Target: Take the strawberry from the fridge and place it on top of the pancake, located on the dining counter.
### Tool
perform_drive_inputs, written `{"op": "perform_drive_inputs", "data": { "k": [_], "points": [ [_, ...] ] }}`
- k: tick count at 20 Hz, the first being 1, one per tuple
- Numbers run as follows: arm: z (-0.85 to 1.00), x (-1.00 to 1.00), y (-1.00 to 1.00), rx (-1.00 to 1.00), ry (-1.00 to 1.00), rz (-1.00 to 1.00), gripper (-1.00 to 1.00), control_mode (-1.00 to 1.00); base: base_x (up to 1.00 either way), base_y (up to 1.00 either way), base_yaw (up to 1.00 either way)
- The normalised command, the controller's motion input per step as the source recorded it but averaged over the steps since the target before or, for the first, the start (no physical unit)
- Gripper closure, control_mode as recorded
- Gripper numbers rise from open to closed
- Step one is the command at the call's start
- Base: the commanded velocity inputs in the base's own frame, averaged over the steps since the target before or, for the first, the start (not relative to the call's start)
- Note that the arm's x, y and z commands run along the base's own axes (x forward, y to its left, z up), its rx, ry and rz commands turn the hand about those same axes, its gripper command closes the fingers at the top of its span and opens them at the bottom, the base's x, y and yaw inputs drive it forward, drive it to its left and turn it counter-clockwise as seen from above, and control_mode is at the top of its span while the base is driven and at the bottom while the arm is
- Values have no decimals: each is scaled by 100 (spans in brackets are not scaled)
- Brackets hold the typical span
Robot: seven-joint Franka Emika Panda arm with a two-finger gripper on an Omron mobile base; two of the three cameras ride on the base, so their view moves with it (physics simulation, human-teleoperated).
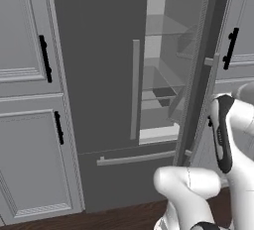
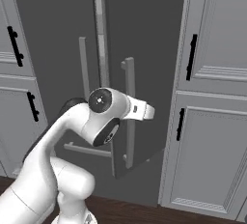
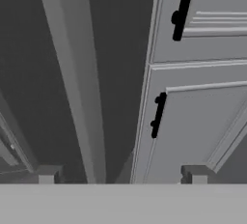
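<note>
The fridge (image 1: pixel 99 50) is a tall dark grey appliance, and its right door (image 1: pixel 198 75) stands partly open on light grey shelves (image 1: pixel 158 95). In the right base view my hand sits in front of that door's long grey bar handle (image 2: pixel 129 117). From the hand view my gripper (image 3: pixel 120 175) is open, its fingertips (image 3: pixel 47 175) wide apart with the bar handle (image 3: pixel 77 83) running between them, untouched. The strawberry is hidden from me. The pancake and the dining counter are out of view.
Light grey panelled cabinets with black handles flank the fridge on the left (image 1: pixel 25 50) and right (image 2: pixel 212 121). The fridge's left door handle (image 1: pixel 135 90) and bottom drawer handle (image 1: pixel 136 158) stick out. Dark wood floor (image 1: pixel 119 219) lies below.
</note>
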Motion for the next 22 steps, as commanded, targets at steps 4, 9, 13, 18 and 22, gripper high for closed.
{"op": "perform_drive_inputs", "data": {
  "k": [4,9,13,18,22],
  "points": [
    [90,-74,25,-18,0,-2,-100,-100,0,0,0],
    [72,-44,72,-27,4,-2,-100,-100,0,0,0],
    [25,-18,99,-31,7,0,-100,-100,0,0,0],
    [0,6,100,-34,8,0,-100,-100,0,0,0],
    [-5,49,70,-23,8,0,-100,-100,0,0,0]
  ]
}}
